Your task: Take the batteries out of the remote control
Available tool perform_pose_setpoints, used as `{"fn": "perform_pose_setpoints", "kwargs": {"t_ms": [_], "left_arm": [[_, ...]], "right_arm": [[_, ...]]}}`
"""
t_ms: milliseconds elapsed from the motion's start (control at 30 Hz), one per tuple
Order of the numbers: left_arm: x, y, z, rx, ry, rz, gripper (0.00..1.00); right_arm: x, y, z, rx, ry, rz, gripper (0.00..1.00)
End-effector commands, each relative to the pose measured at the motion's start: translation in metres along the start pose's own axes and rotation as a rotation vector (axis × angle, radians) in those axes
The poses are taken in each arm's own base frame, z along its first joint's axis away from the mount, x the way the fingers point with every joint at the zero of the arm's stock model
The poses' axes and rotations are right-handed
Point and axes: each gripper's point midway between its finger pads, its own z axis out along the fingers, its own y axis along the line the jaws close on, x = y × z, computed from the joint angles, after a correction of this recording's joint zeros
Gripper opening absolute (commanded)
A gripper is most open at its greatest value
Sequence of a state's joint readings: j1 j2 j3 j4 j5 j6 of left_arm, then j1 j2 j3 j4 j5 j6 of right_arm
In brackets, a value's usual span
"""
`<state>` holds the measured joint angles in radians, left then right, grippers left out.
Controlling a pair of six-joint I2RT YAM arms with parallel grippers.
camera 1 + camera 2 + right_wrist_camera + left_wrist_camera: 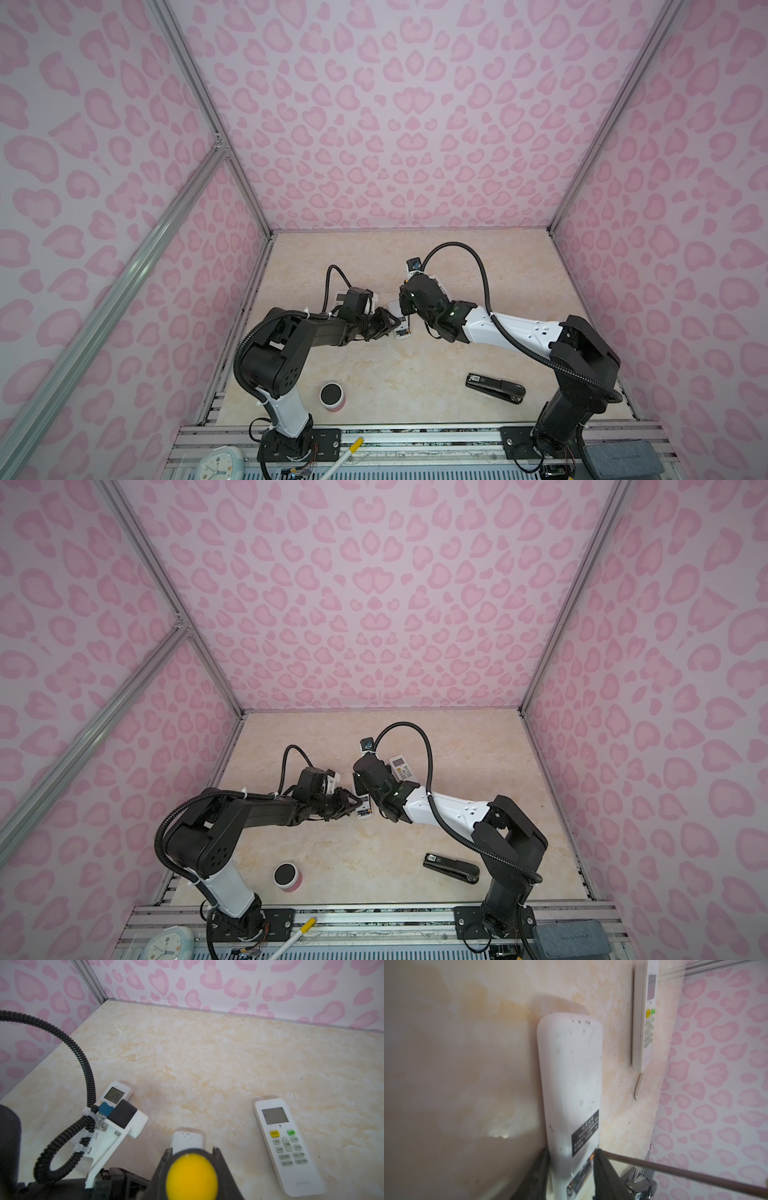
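The white remote control (571, 1084) lies face down on the marble table, also visible in both top views (400, 324) (365, 807). Its back compartment is uncovered, and dark batteries (580, 1176) with orange bands lie inside. My left gripper (571, 1169) (386, 325) is shut on the remote's sides at the compartment end. My right gripper (192, 1150) (408, 307) hangs above the remote, shut on a screwdriver whose yellow handle end (192, 1176) fills the space between its fingers. The thin shaft (675, 1169) reaches down to the compartment beside my left finger (604, 1174).
A second white remote (288, 1147) (402, 768) lies face up behind the right arm, with a small white cover (639, 1086) near it. A third remote (115, 1095) with a lit display lies under the left wrist. A black stapler (494, 387) and a pink cylinder (332, 397) sit near the front.
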<state>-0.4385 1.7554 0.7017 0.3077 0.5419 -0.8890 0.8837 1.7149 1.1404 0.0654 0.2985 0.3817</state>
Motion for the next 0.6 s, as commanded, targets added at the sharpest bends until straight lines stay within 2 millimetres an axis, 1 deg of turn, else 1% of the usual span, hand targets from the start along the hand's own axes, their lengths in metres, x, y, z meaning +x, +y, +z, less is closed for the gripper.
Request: {"fn": "perform_pose_setpoints", "kwargs": {"t_ms": [0, 567], "left_arm": [[0.011, 0.02, 0.0, -0.078, 0.027, -0.047, 0.39], [0.014, 0.024, 0.001, -0.083, 0.027, -0.059, 0.38]], "right_arm": [[0.001, -0.003, 0.001, 0.024, -0.004, -0.009, 0.0], [0.012, 0.0, 0.01, 0.062, 0.028, -0.065, 0.0]]}}
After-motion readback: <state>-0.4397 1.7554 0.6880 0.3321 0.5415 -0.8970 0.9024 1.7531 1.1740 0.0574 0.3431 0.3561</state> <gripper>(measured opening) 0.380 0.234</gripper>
